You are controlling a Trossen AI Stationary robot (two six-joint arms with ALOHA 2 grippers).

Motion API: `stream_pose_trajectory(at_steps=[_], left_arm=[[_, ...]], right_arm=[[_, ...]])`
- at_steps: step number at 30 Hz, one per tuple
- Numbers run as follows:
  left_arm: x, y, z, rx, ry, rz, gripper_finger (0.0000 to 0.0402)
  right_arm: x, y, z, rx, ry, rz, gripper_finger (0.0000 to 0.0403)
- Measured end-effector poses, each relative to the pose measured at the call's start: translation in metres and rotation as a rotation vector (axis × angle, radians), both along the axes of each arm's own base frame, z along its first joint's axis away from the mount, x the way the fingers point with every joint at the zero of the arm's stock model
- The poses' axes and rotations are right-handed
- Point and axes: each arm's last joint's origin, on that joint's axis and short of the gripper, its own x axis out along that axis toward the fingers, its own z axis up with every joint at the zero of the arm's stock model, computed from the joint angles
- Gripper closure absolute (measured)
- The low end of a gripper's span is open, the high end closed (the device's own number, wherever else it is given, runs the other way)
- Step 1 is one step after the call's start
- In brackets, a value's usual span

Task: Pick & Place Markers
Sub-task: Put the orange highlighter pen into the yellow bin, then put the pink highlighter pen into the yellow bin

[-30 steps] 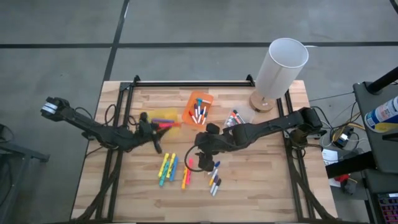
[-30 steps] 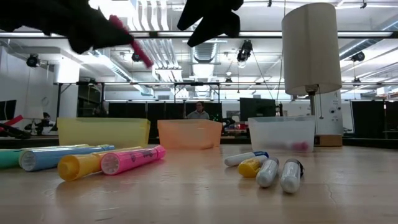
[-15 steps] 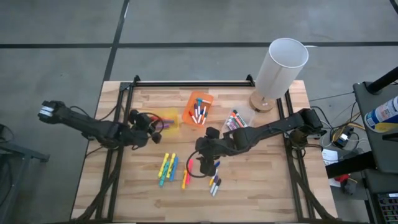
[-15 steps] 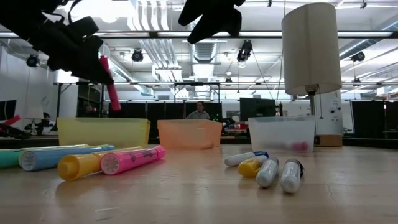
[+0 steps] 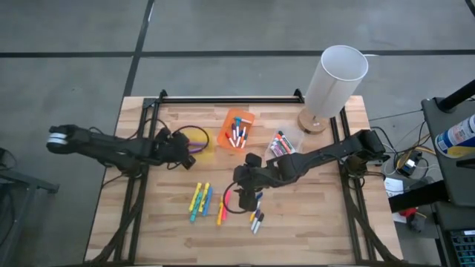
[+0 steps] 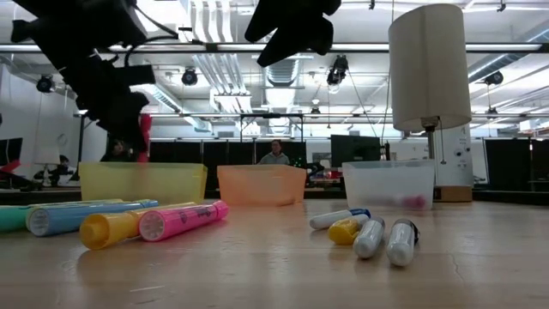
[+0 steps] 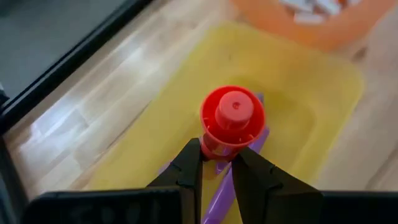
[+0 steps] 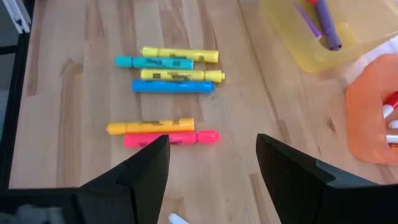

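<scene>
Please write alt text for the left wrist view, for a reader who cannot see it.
The left tool grips a red marker, pointing it down into a yellow bin on the wooden table. Purple markers lie inside; an orange bin sits beyond.

Red marker [image 7: 232, 124]; yellow bin [image 7: 298, 93]; orange bin [image 5: 237, 127].

Bare wood [image 5: 312, 215] R of markers [image 5: 256, 220]

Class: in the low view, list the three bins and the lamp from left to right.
Yellow bin → orange bin → clear bin → lamp.
</scene>
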Motion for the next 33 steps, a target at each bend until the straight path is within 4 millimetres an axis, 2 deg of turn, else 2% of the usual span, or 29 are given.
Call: stream_pose_trajectory(at_steps=[8,15,21,28,33], left_arm=[[0.014,0.003,0.001,-0.015,0.160,-0.052,0.0320],[0.028,0.003,0.005,-0.026,0.178,-0.076,0.0277],[0.032,0.003,0.005,-0.021,0.193,-0.079,0.0267],[0.033,0.000,0.017,-0.037,0.055,-0.082,0.0267],[0.034,-0.010,0.031,-0.080,-0.097,-0.145,0.0267]], right_arm=[[-0.001,0.000,-0.005,-0.002,0.011,0.000,0.0170],[-0.002,-0.001,-0.008,-0.004,0.017,0.000,0.0170],[-0.002,-0.001,-0.009,-0.005,0.022,0.000,0.0170],[-0.003,-0.001,-0.014,-0.008,0.035,0.001,0.0170],[-0.006,-0.002,-0.026,-0.024,0.061,0.026,0.0170]])
